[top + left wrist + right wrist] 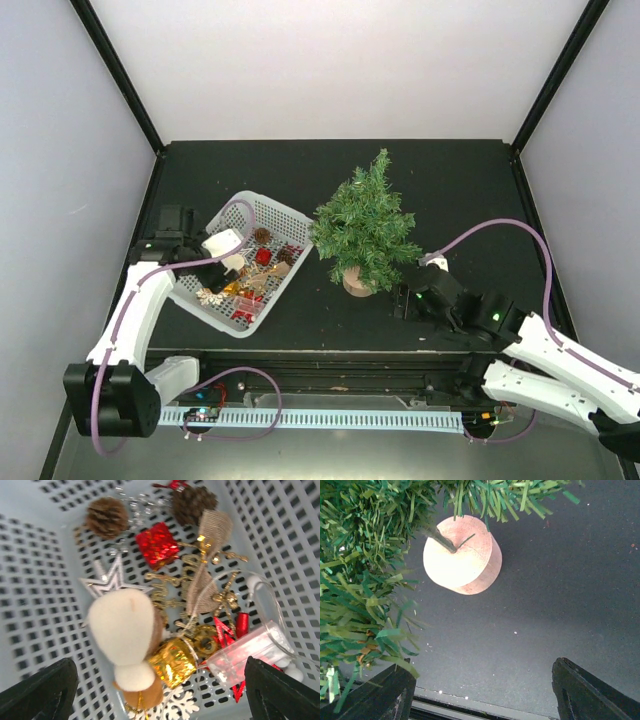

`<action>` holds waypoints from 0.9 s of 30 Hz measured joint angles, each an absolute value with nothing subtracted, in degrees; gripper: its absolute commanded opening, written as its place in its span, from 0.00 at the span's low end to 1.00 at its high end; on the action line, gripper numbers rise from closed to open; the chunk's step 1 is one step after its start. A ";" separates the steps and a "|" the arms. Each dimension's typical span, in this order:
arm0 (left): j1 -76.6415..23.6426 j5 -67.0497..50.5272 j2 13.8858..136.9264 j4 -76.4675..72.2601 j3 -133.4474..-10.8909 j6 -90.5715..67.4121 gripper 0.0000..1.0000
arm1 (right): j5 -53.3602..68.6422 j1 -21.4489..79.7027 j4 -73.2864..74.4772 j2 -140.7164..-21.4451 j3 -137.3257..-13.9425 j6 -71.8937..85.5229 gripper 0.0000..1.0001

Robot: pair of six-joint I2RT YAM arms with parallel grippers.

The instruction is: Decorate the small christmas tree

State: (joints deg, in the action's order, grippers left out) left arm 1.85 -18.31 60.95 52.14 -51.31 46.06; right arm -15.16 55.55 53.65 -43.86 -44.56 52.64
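The small christmas tree [365, 225] stands upright mid-table on its round wooden base [357, 283]. In the right wrist view its green branches [360, 555] and base [462, 555] fill the top left. My right gripper [405, 300] is well above the table just right of the base. It [480, 680] is open, with only bare table between the fingers. My left gripper [218, 272] reaches into the white basket [272, 205]. It [157, 680] is open above a gold gift box [175, 662] and a white and brown plush ornament [122, 630], holding nothing.
The basket also holds a red gift box [157, 544], two pine cones [106, 516], a silver star [112, 577], a burlap bow [207, 555], a clear plastic piece [250, 650] and a white snowflake [182, 705]. The table's near edge [470, 700] lies just under my right gripper.
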 measured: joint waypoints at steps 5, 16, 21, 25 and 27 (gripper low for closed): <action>-4.03 -16.40 65.23 50.76 -50.09 47.94 0.83 | -16.62 55.55 53.67 -42.89 -44.58 53.06 0.75; -8.62 -18.70 78.39 46.59 -50.09 52.49 0.71 | -16.53 55.55 52.47 -42.61 -44.10 53.95 0.75; -8.78 -20.45 80.51 46.30 -50.09 54.30 0.66 | -16.53 55.55 52.25 -42.17 -44.10 54.13 0.75; -8.86 -21.56 82.89 46.46 -50.11 55.57 0.59 | -16.51 55.55 51.86 -42.06 -43.40 54.19 0.75; -9.06 -22.31 84.12 46.72 -50.11 55.99 0.55 | -16.49 55.55 51.81 -42.09 -43.00 54.26 0.75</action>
